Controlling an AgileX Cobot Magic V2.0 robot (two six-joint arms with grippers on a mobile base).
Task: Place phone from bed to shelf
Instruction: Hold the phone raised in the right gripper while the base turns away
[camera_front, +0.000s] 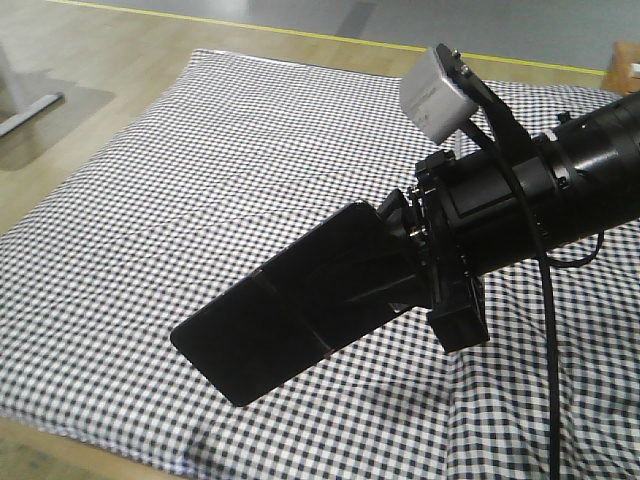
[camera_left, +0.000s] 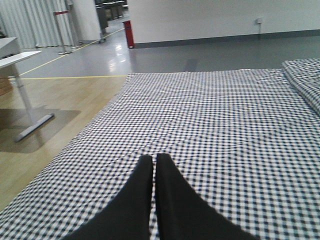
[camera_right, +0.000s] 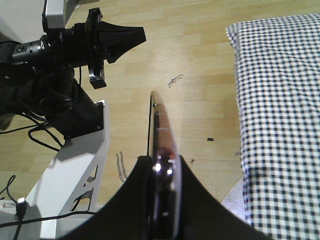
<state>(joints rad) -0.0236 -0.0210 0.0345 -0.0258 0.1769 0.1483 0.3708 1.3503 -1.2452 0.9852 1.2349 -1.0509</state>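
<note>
The pick-up half of the job looks done. The right hand (camera_front: 412, 265) is clamped on one short end of the phone (camera_front: 285, 315). The phone juts out in the air in front of it, glossy black face tilted upward, lifted off the bed (camera_front: 200, 150) with no fabric touching it.

From the right wrist view the phone shows edge-on, a thin pinkish metal rim pinched between two dark fingers (camera_right: 132, 200). The wooden floor (camera_right: 200, 75) lies beyond it and the checked edge of the bed is off to one side. The grip sits right at the end, so most of the phone's length sticks out unsupported. I'd say it holds well enough, though a knock could twist it in the grasp.

The left hand (camera_left: 153, 162) carries nothing. Its two fingers are pressed together with only a sliver of a gap between them, and it points out across the checked cover, seemingly low above it.

What remains is the whole second half. The shelf appears in none of these views, so I cannot say where it stands. By my reckoning the robot has yet to turn or drive toward it, bring the phone over a board, lay it down flat and let go.
</note>
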